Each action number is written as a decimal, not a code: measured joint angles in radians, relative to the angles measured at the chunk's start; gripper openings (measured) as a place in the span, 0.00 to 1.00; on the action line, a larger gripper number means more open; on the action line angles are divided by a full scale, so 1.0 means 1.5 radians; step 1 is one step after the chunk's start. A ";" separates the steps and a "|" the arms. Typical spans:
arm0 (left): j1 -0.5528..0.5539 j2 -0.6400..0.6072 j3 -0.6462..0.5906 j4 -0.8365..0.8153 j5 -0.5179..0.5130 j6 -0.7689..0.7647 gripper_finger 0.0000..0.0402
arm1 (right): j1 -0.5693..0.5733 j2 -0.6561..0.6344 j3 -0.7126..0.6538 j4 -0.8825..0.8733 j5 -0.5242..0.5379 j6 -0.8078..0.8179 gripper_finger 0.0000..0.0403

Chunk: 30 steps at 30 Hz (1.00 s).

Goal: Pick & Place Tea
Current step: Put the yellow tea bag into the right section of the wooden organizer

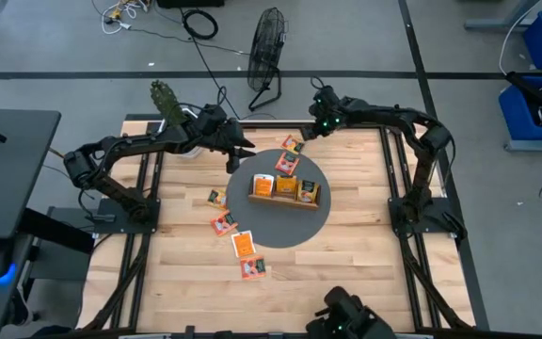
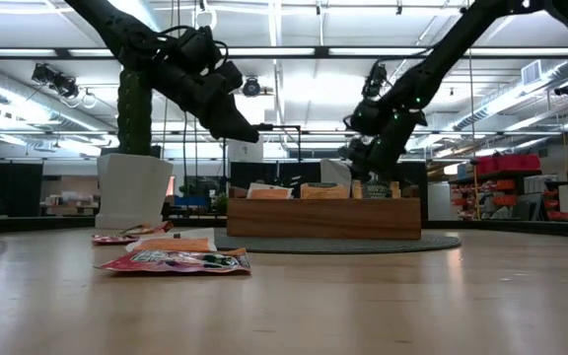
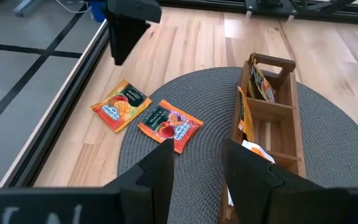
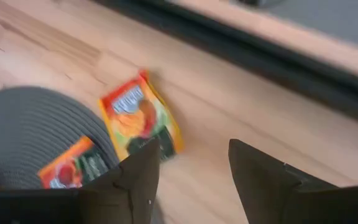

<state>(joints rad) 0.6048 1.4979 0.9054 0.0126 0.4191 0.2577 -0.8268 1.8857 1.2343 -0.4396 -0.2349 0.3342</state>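
Note:
The tea sachets are orange. Two lie at the mat's far edge (image 1: 293,144) (image 1: 287,163); the left wrist view shows them as the mango one (image 3: 120,104) and the one on the mat (image 3: 169,121). The right wrist view shows them too (image 4: 140,118) (image 4: 73,165). Several more lie flat on the wood near left of the mat (image 1: 223,223) (image 1: 243,244) (image 2: 176,260). Others stand in the wooden tray (image 1: 285,191) (image 3: 269,118). My left gripper (image 1: 240,153) (image 3: 197,165) hovers open over the mat's far-left edge. My right gripper (image 1: 320,124) (image 4: 194,168) hovers open above the far sachets.
The tray stands on a round grey mat (image 1: 323,221) in the middle of the table. A white pot with a cactus (image 1: 167,104) (image 2: 134,187) stands at the far-left corner. Bare wood lies on the table's right and near sides.

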 joint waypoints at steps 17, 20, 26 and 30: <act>-0.002 0.000 0.000 -0.002 0.000 0.010 0.34 | -0.002 0.063 0.055 0.004 -0.093 0.045 0.45; -0.002 0.000 0.000 -0.002 0.000 0.010 0.34 | -0.002 0.063 0.055 -0.012 -0.093 0.046 0.44; -0.002 0.000 0.000 -0.001 0.000 0.012 0.34 | -0.006 0.073 0.055 -0.028 -0.081 0.047 0.45; -0.002 0.000 0.000 -0.001 0.001 0.017 0.34 | -0.004 0.104 0.063 -0.043 -0.114 0.071 0.46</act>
<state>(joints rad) 0.6025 1.4979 0.9054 0.0113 0.4207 0.2838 -0.8321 2.0414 1.3290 -0.5048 -0.4053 0.4405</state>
